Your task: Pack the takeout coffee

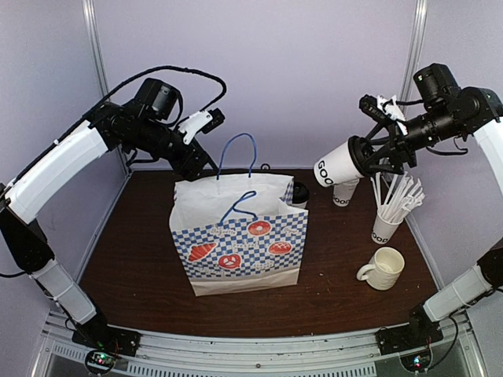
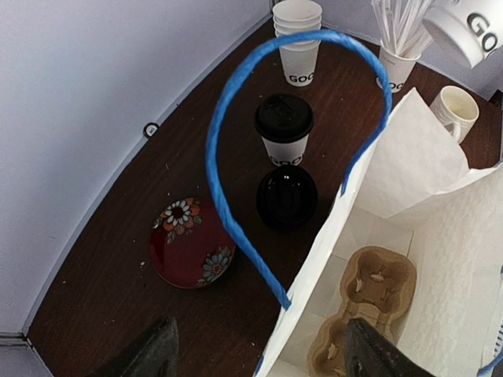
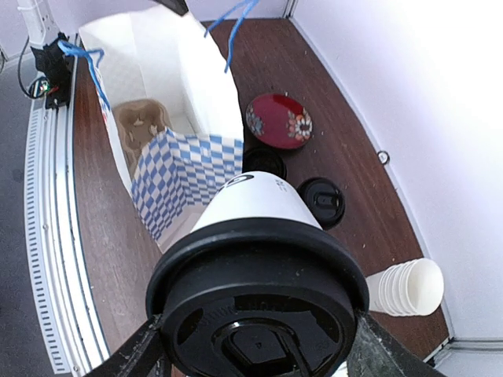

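1. Right gripper [image 3: 258,355]: is clamping the lid end of a lidded cup [image 1: 338,163], one finger on each side of the black dome lid. The cup is hanging in the air to the right of the bag, tipped well over, its base pointing toward the bag.
2. Left gripper [image 2: 261,353]: is hovering at the rear rim of the bag, its fingers spread apart with the bag's wall running between them, gripping nothing.
3. Paper bag [image 1: 240,236]: white with a blue check band and blue cord handles, is standing open at the middle of the table [image 1: 134,267].
4. Carrier [image 2: 369,306]: brown pulp, is lying flat on the floor of the bag, both wells unfilled.
5. Second lidded cup [image 2: 284,129]: is standing upright on the table behind the bag.
6. Loose black lid [image 2: 287,196]: is lying just beside that cup.
7. Red flowered plate [image 2: 189,242]: is sitting near the loose lid.
8. Stack of lidless cups [image 2: 297,31], cup of white sticks [image 1: 389,212] and cream mug [image 1: 383,269]: are standing at the right side.
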`<action>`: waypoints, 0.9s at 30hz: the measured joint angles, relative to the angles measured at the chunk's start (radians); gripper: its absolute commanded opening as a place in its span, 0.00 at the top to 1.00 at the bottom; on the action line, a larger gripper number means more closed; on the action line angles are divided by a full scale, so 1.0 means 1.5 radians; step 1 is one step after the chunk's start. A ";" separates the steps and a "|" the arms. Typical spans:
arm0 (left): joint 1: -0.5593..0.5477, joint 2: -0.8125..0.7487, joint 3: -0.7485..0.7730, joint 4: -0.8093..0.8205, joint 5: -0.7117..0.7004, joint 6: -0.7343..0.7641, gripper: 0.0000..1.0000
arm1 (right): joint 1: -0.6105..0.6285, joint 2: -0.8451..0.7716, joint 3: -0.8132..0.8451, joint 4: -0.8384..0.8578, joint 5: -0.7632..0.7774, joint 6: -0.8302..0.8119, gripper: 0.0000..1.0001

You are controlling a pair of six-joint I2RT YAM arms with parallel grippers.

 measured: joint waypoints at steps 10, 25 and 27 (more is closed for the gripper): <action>0.021 0.009 0.000 -0.043 0.006 0.008 0.61 | 0.169 0.052 0.135 0.016 -0.043 0.053 0.31; 0.036 0.065 -0.003 -0.070 0.031 0.024 1.00 | 0.298 0.240 0.250 0.038 0.043 0.068 0.32; 0.036 0.075 0.000 -0.073 0.050 0.027 1.00 | 0.305 0.257 0.259 0.043 0.058 0.072 0.32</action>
